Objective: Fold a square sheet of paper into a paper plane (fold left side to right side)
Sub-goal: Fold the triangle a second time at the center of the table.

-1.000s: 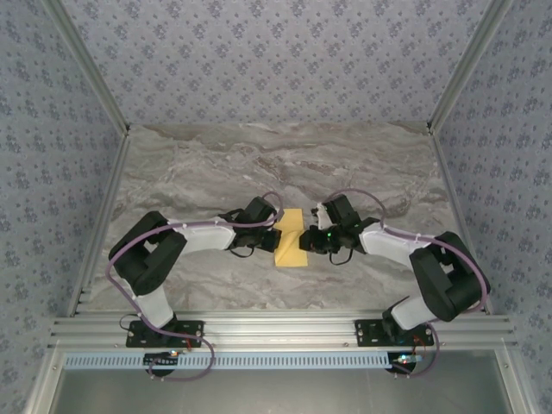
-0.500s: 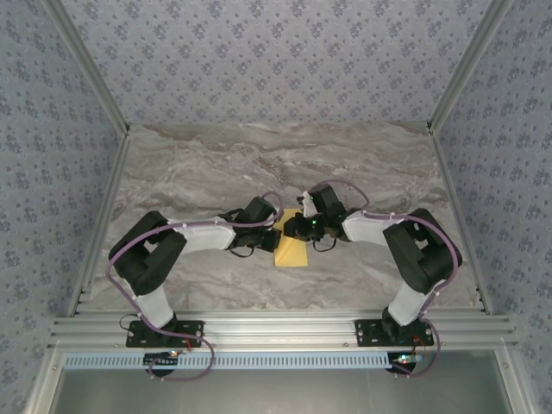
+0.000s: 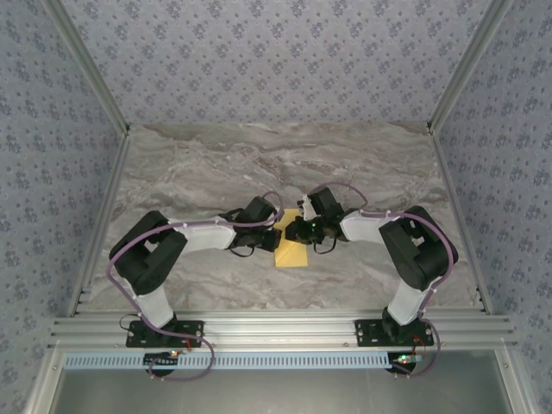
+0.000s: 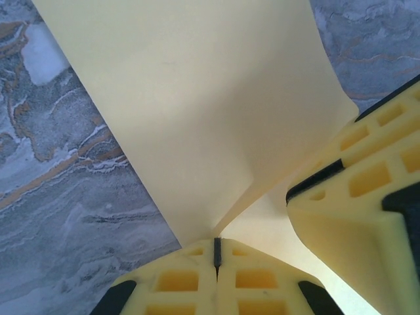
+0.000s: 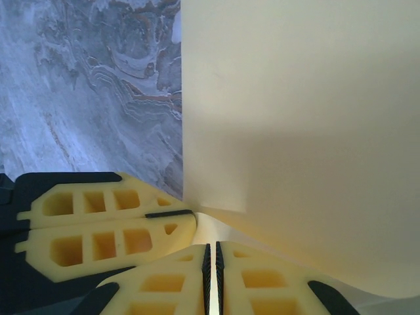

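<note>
Left gripper [image 4: 216, 244] pinching smooth yellow paper [image 4: 197, 98], right gripper slightly open over it, lifted fold, veined marble table [image 4: 59, 170]

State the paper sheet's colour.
Plain pale yellow; the thin paper sheet shows best in the left wrist view.

- The square sheet of paper [image 3: 292, 256] is laid on the table [image 3: 216, 164], near its middle and between the two arms.
- The left gripper [image 3: 279, 233] is placed at the sheet's left edge.
- The right gripper [image 3: 294, 229] is placed just beside it on the right, over the sheet.
- In the left wrist view, the sheet is raised ahead of the left gripper, with a layer lying beneath.
- In the right wrist view, the left gripper's fingers [image 5: 105, 226] are seen just left of the right gripper.
</note>
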Controlling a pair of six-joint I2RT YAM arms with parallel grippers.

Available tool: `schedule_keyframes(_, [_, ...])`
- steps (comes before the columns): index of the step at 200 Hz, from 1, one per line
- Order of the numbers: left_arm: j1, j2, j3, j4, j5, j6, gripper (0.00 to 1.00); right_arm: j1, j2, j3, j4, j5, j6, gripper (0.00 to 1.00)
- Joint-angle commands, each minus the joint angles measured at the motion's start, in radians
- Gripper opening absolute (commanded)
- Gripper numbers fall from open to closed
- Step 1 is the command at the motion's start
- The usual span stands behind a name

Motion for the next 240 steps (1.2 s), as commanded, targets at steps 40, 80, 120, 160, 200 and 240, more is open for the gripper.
schedule_keyframes(40, [0.003,0.023,0.026,-0.012,0.002,0.021,0.0,0.002,0.011,0.002,-0.057,0.043,-0.026,0.12])
schedule_keyframes(80, [0.003,0.026,0.029,-0.016,0.003,0.021,0.0,0.003,0.014,-0.01,-0.068,0.066,-0.063,0.12])
schedule_keyframes(120, [0.003,0.02,0.034,-0.023,0.003,0.021,0.0,0.003,0.027,-0.02,-0.081,0.087,-0.062,0.12])
schedule_keyframes(160, [0.004,0.008,0.038,-0.031,0.007,0.018,0.0,0.001,0.036,-0.029,-0.104,0.11,-0.065,0.12])
schedule_keyframes(200, [0.004,-0.074,0.031,-0.053,-0.008,0.004,0.13,0.003,0.044,-0.033,-0.105,0.112,-0.06,0.11])
schedule_keyframes(240, [0.004,-0.192,-0.017,-0.061,0.048,-0.03,0.2,0.003,0.045,-0.029,-0.108,0.111,-0.06,0.11])
